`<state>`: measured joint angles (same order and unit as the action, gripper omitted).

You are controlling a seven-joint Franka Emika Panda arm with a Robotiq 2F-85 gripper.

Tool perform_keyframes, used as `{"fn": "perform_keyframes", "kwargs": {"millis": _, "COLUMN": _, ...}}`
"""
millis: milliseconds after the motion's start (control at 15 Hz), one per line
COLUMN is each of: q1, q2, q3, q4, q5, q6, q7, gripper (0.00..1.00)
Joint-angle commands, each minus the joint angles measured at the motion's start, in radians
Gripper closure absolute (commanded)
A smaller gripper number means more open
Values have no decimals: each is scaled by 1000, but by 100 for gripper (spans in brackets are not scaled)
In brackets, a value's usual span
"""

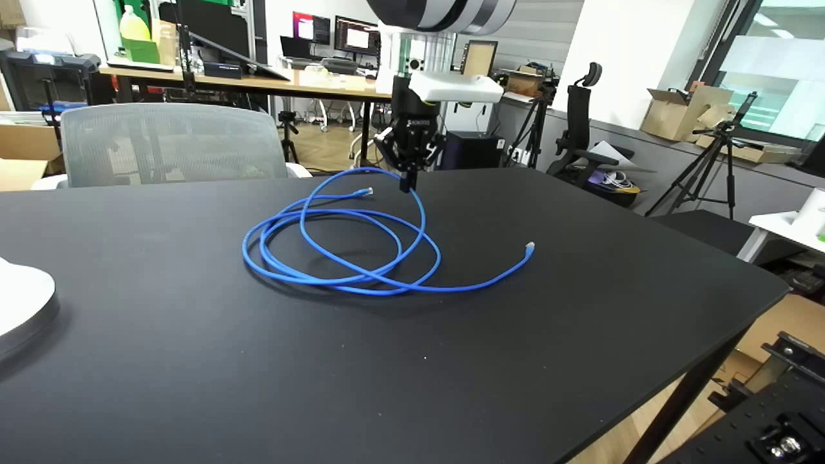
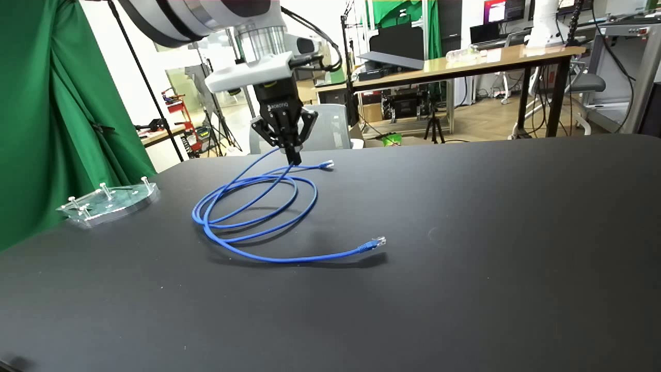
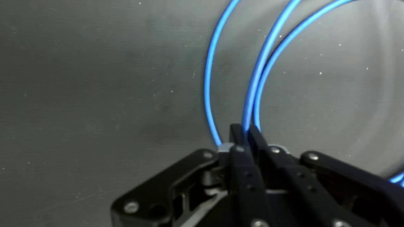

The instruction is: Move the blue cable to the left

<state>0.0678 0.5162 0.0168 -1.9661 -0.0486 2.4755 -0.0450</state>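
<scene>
The blue cable (image 1: 445,289) lies in loose loops on the black table, with pale connector tips at both ends. It shows in both exterior views (image 2: 289,260) and in the wrist view (image 3: 259,64). My gripper (image 1: 407,183) points down at the far side of the loops. Its fingertips (image 2: 294,157) are closed around one strand, and that part of the loop is raised a little above the table. In the wrist view the strand enters between the two fingers (image 3: 244,129). Other strands lie beside and below the fingers, partly hidden by the gripper.
The black table (image 1: 258,386) carries a white rounded object (image 1: 22,303) at its edge in an exterior view. A clear plate with upright bolts (image 2: 113,206) lies near a green curtain (image 2: 57,103). A grey mesh chair (image 1: 174,145) stands behind the table.
</scene>
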Motion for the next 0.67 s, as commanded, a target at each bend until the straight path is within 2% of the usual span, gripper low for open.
{"fn": "perform_keyframes", "kwargs": {"millis": 0, "q1": 8, "q2": 71, "q3": 16, "q4": 87, "q5": -7, "q6": -30, "q7": 1, "gripper": 98}}
{"fn": "perform_keyframes", "kwargs": {"millis": 67, "q1": 8, "q2": 84, "q3": 22, "q4": 101, "q5": -2, "q6": -35, "q7": -2, "gripper": 98}}
{"fn": "perform_keyframes", "kwargs": {"millis": 133, "q1": 11, "q2": 96, "q3": 24, "q4": 113, "q5": -4, "q6": -41, "q7": -3, "gripper": 68}}
{"fn": "perform_keyframes", "kwargs": {"millis": 200, "q1": 12, "q2": 105, "q3": 25, "q4": 122, "q5": -5, "q6": -46, "q7": -3, "gripper": 68}}
{"fn": "perform_keyframes", "kwargs": {"millis": 267, "q1": 14, "q2": 107, "q3": 25, "q4": 125, "q5": -7, "q6": -49, "q7": -2, "gripper": 62}}
{"fn": "perform_keyframes", "kwargs": {"millis": 600, "q1": 31, "q2": 40, "q3": 6, "q4": 50, "q5": -40, "q6": -30, "q7": 26, "gripper": 28}}
